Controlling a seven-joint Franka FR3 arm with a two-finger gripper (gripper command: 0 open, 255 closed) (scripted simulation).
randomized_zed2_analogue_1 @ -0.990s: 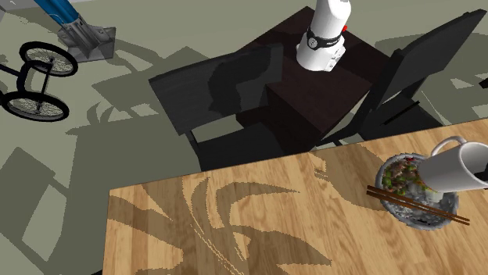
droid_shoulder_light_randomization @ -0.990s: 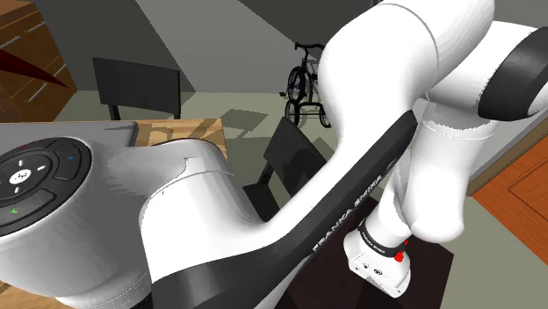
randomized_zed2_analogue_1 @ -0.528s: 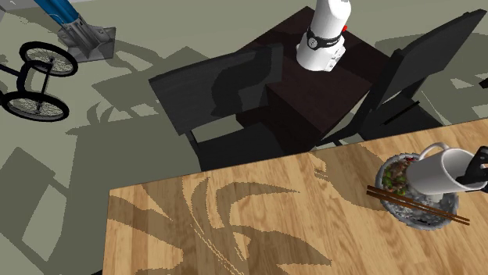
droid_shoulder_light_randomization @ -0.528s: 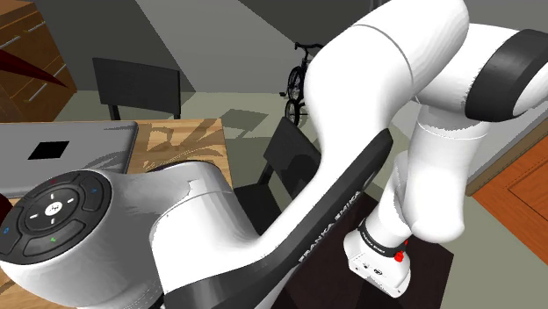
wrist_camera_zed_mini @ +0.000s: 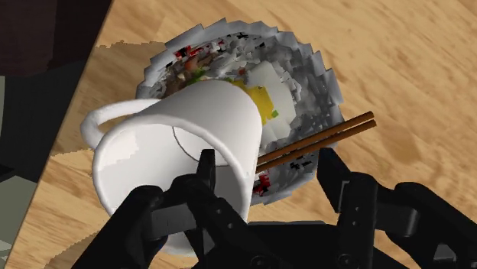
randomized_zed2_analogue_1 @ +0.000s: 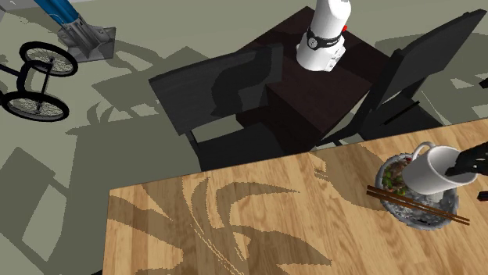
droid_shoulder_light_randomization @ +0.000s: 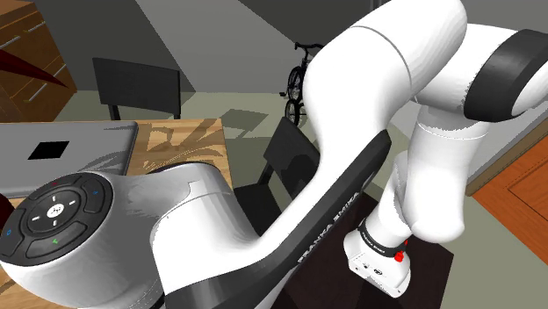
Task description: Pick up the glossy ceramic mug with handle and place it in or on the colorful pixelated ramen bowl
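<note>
A plain white mug (wrist_camera_zed_mini: 183, 145) with a loop handle (wrist_camera_zed_mini: 95, 126) lies tilted on the food in the pixelated ramen bowl (wrist_camera_zed_mini: 306, 69), its mouth towards my hand. My gripper (wrist_camera_zed_mini: 269, 162) is open: one black finger (wrist_camera_zed_mini: 206, 179) reaches inside the mug's mouth, the other finger (wrist_camera_zed_mini: 336, 176) stands outside, apart from the mug's wall. Brown chopsticks (wrist_camera_zed_mini: 321, 137) lie across the bowl beside the mug. In the second exterior view the mug (randomized_zed2_analogue_1: 430, 168) rests on the bowl (randomized_zed2_analogue_1: 403, 209) near the table's right end, with the gripper (randomized_zed2_analogue_1: 473, 164) at that view's right edge.
The bowl stands on a wooden table (randomized_zed2_analogue_1: 235, 226). Dark chairs (randomized_zed2_analogue_1: 227, 90) and the dark stand (randomized_zed2_analogue_1: 328, 86) are beyond the table's far edge. A bicycle (randomized_zed2_analogue_1: 35, 86) stands on the floor. A grey flat object (droid_shoulder_light_randomization: 66, 149) lies on the table in the shoulder view.
The mug has come down and to the second exterior view's left, settling on the bowl. The fingers have spread apart and let go of its wall.
</note>
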